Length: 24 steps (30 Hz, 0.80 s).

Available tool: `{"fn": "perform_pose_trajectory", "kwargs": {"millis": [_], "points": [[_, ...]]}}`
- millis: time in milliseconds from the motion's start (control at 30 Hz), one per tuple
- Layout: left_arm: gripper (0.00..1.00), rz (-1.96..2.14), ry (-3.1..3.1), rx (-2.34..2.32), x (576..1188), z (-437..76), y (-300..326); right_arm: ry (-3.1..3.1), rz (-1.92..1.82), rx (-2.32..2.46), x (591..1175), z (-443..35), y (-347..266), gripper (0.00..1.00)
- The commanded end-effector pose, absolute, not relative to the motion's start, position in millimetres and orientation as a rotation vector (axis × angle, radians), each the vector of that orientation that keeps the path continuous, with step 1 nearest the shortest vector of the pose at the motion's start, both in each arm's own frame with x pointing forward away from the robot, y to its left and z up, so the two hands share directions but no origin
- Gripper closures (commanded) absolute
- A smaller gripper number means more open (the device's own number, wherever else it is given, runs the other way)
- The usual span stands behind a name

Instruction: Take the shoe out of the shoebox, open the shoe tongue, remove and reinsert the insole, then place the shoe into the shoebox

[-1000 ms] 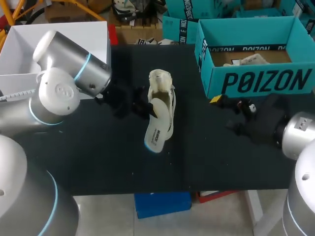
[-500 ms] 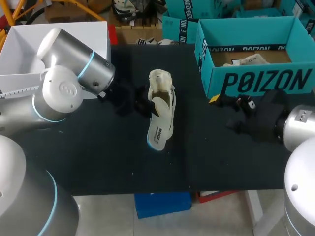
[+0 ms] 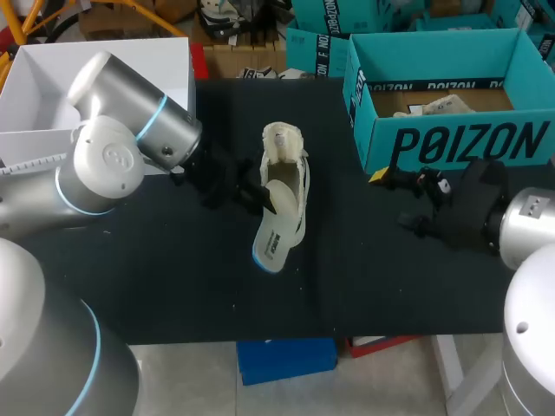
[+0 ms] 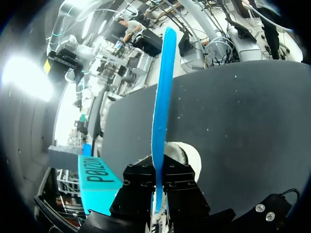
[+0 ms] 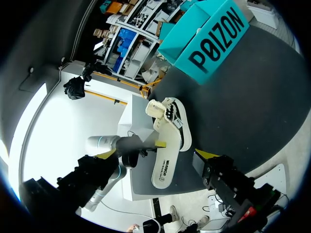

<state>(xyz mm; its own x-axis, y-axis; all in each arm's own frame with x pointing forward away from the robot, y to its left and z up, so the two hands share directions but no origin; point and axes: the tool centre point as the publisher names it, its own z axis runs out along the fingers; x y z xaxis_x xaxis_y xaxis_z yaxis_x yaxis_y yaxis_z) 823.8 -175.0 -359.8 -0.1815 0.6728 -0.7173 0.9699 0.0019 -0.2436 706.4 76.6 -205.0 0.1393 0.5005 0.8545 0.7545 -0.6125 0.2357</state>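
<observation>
A cream shoe (image 3: 286, 156) lies on the black table (image 3: 173, 277), toe toward the back. My left gripper (image 3: 263, 194) is beside its heel, shut on the insole (image 3: 279, 227), which is white on top and blue beneath and hangs out over the table toward the front edge. In the left wrist view the insole (image 4: 162, 97) is edge-on between my clamped fingers (image 4: 141, 187), with the shoe (image 4: 188, 156) under it. The teal shoebox (image 3: 451, 143) stands at the back right, lid off. My right gripper (image 3: 401, 184) is open in front of the box, holding nothing. The right wrist view takes in the shoe (image 5: 171, 116), the insole (image 5: 164, 171) and the shoebox (image 5: 209, 36).
A white open box (image 3: 52, 87) stands at the back left behind my left arm. A second teal box (image 3: 316, 50) sits at the table's back edge. Crumpled paper (image 3: 438, 106) lies inside the shoebox.
The left arm has shifted a little, and the insole's free end has dropped slightly toward the table's front. The right gripper has not moved, still open.
</observation>
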Motion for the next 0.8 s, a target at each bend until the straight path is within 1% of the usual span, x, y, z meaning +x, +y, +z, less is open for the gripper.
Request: {"fn": "perform_pose_trajectory", "kwargs": {"millis": [33, 300, 800], "points": [[1.0, -1.015, 1.9, 1.692, 836.0, -369.2, -182.9, -1.274, -1.313, -1.981, 705.7, -210.9, 72.7, 0.0], [1.0, -0.986, 1.921, 1.688, 854.6, -372.2, -185.2, -1.274, -1.313, -1.981, 705.7, -210.9, 72.7, 0.0], [1.0, -0.939, 1.92, 1.719, 871.0, -371.9, -190.6, -1.274, -1.313, -1.981, 705.7, -210.9, 72.7, 0.0]]}}
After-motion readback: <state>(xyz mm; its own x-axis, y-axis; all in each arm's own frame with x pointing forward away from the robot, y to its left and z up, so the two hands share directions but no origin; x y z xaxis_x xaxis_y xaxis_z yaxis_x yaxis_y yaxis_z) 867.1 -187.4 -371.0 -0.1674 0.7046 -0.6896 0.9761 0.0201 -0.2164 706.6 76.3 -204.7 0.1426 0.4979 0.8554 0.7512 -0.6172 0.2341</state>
